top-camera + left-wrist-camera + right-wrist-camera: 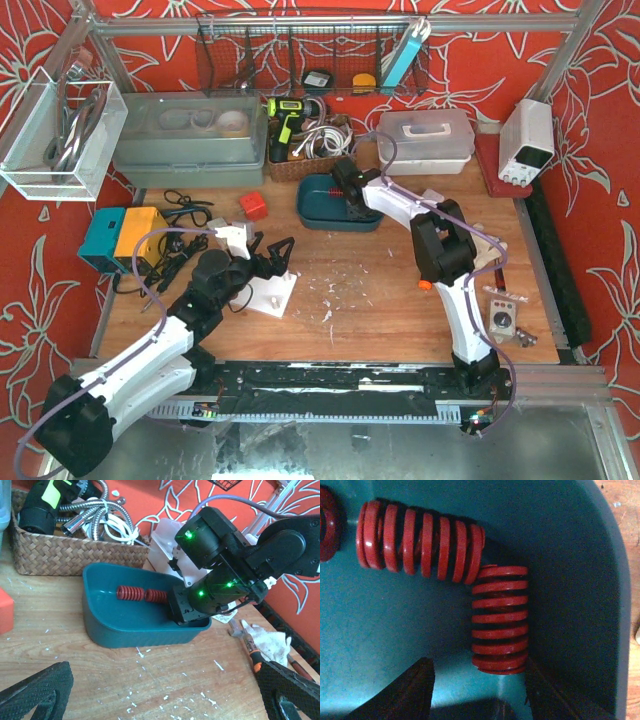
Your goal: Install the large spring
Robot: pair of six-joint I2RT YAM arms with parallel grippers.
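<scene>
Though cropped, claw [479, 672] astride spring [500, 615]

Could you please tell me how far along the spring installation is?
Nothing is installed yet: the white flat base plate carries no spring. In hand: the right gripper is inside the teal plastic bin, fingers open either side of one red coil spring. Still to do: closing, lifting and carrying it to the plate, near which the left gripper hovers open.

Bin wall [580, 580], 2nd spring [420, 542] crowd corner spring [500, 620].
</scene>
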